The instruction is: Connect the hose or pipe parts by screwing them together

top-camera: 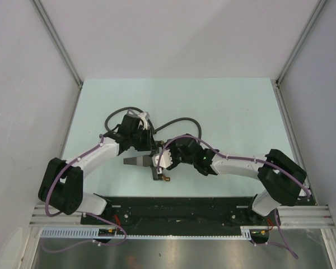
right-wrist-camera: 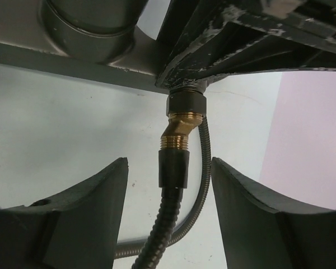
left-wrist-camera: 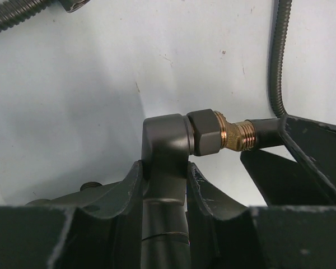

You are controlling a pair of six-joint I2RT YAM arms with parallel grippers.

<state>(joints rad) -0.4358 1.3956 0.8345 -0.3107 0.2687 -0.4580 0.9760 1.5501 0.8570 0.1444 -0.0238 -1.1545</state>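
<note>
**A:** What is the left gripper (left-wrist-camera: 165,168) doing?

**B:** It is pinched on the stem of the dark-grey fitting (left-wrist-camera: 165,140), one finger against each side. The fitting's elbow stands just past its fingertips.

**A:** And the right gripper (right-wrist-camera: 169,162)?

**B:** Its jaws stand spread. The hose (right-wrist-camera: 157,235) runs up between them. Pale table (right-wrist-camera: 61,123) shows on both sides of the hose's dark sleeve, so neither finger touches it.

**A:** Where does the hose meet the fitting?

**B:** Straight ahead of the right gripper's fingertips. The brass end (right-wrist-camera: 179,131) is bent at an angle, and its top sits in a dark hex nut (right-wrist-camera: 186,101) on the fitting's side arm. Threads show on the brass below the bend. How far it is screwed in cannot be told.

**A:** The rest of the hose?

**B:** Seen from above, it loops on the table beyond both grippers. Another stretch passes behind the sleeve.

**A:** Anything else close by?

**B:** The fitting's small brass tips (top-camera: 165,179) poke out on the base side of the right gripper.
</note>
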